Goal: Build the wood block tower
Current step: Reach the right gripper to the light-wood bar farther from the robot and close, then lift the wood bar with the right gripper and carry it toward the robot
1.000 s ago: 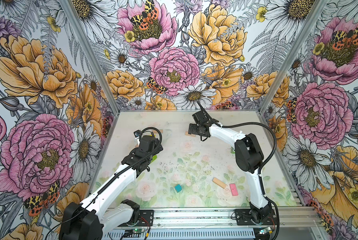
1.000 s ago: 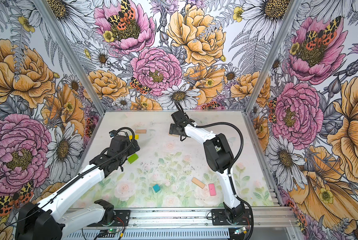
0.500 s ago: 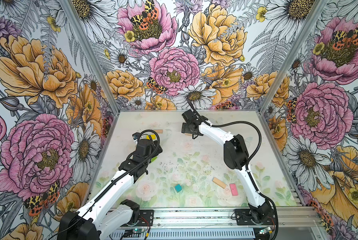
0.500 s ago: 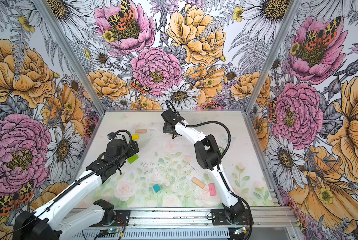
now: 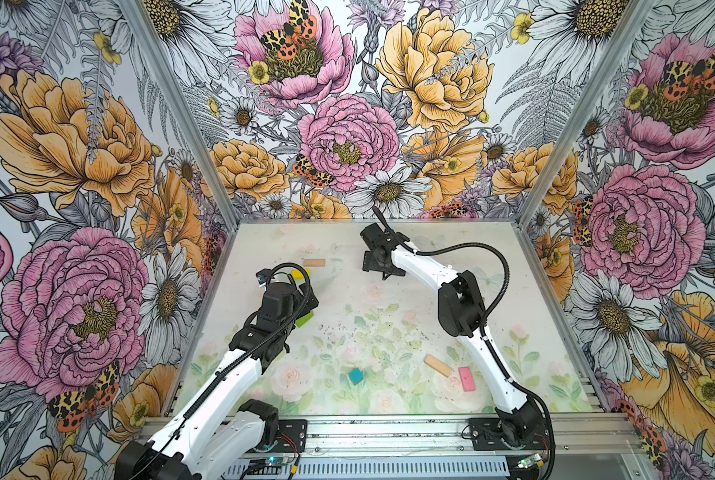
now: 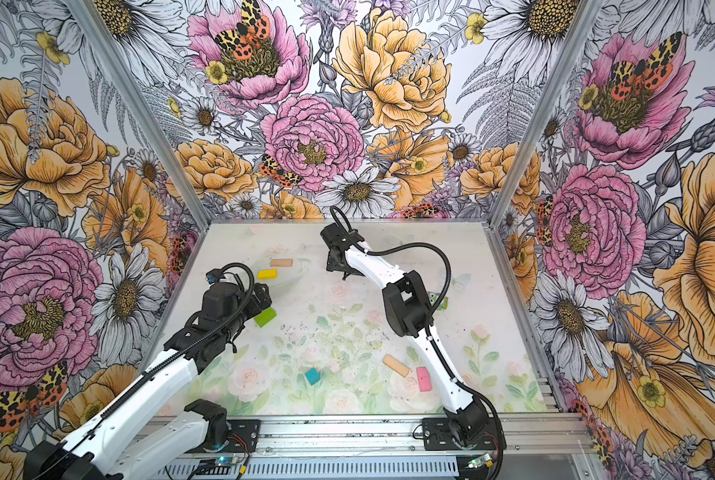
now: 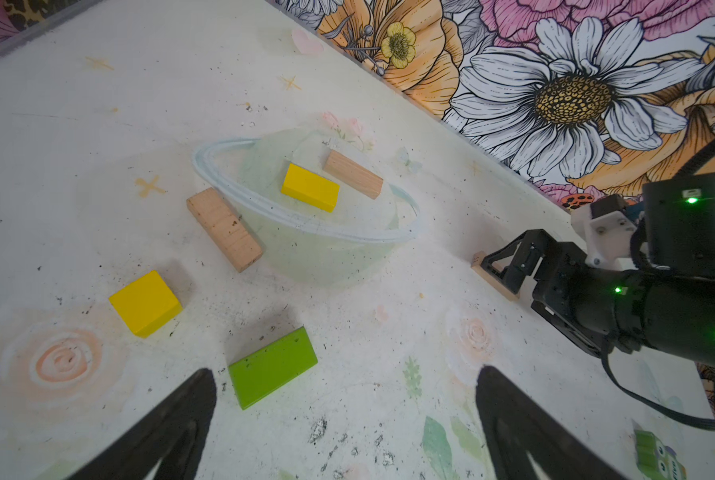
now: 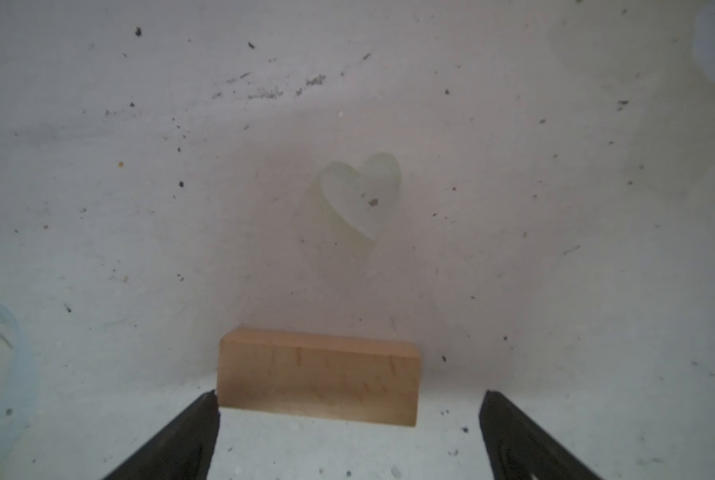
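The wood blocks lie singly on the table, and the wood block tower is not built yet. My left gripper point(image 7: 345, 415) hangs open above the mat, with a lime green block point(image 7: 272, 368) just off one fingertip. Beyond it lie a yellow cube point(image 7: 145, 303), a tan plank point(image 7: 224, 228), a yellow bar point(image 7: 310, 187) and another tan plank point(image 7: 353, 173). My right gripper point(image 8: 349, 401) stands open near the back wall, low over a third tan plank point(image 8: 318, 378) that lies between its fingertips. A teal cube point(image 5: 356, 375), a tan plank point(image 5: 437, 365) and a pink slab point(image 5: 467, 379) lie at the front.
A small green owl figure point(image 6: 438, 300) stands behind the right arm's elbow. The floral back wall point(image 5: 347, 199) is close behind the right gripper. A metal rail point(image 5: 389, 432) with both arm bases runs along the front edge.
The right arm has swung left along the back of the table. The left arm has shifted only slightly. Both grippers stay open.
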